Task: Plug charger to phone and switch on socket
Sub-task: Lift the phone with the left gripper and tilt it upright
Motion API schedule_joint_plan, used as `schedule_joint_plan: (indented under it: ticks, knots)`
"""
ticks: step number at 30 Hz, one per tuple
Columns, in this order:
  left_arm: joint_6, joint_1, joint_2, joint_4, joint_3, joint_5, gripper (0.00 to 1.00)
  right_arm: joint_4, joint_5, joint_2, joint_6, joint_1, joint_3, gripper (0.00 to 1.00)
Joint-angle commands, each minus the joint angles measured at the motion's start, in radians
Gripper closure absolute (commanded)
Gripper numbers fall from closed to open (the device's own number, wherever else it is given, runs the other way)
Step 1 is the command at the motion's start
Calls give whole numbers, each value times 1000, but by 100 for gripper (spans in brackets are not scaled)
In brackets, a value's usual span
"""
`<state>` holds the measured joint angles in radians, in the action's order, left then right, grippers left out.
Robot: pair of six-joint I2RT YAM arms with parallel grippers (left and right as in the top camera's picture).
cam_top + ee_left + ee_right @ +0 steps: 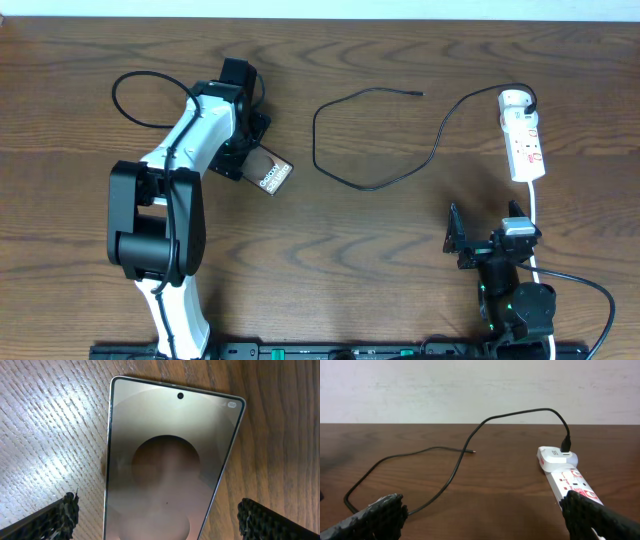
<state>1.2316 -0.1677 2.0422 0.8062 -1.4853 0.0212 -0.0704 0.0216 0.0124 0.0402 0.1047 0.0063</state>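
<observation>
Wide open, the left jaws hang over the phone (170,470), their ribbed black fingers (55,517) showing at the two lower corners of the left wrist view with the phone's edges between them and clear of both. The phone lies flat at a slant on the surface (400,250), left of centre, partly tucked under the left arm (190,135) in the overhead view. Its screen faces up with a small camera hole near the top edge, and carries a dim brownish round patch, perhaps a reflection.

Just as wide and holding nothing, the right jaws are raised at the near right of the surface on the right arm (510,290), which is folded close to the near edge. They point along the socket (527,150), which lies near the right side with its white cord (536,215) running back toward that arm. Its red marks are too small to show which way the switches stand.

A white adapter (514,100) sits in the socket's far end. From it the charger (370,185) curves left in a loose loop across the middle of the surface. Its tip (418,94) lies free, well apart from the phone.

Dark brown wood with strong grain makes up the surface. A pale, plain wall (420,390) stands behind its far edge.
</observation>
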Motion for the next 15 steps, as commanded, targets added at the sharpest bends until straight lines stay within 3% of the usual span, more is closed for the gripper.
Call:
schedule_joint_plan:
  ticks: [1,15]
  knots:
    - [11,-2,34,5,10,-2,0,-4,-2,-4,-12,-6,-1,1]
    - [2,-3,100,-8,10,32,0,-4,-2,-4,-12,-6,-1,1]
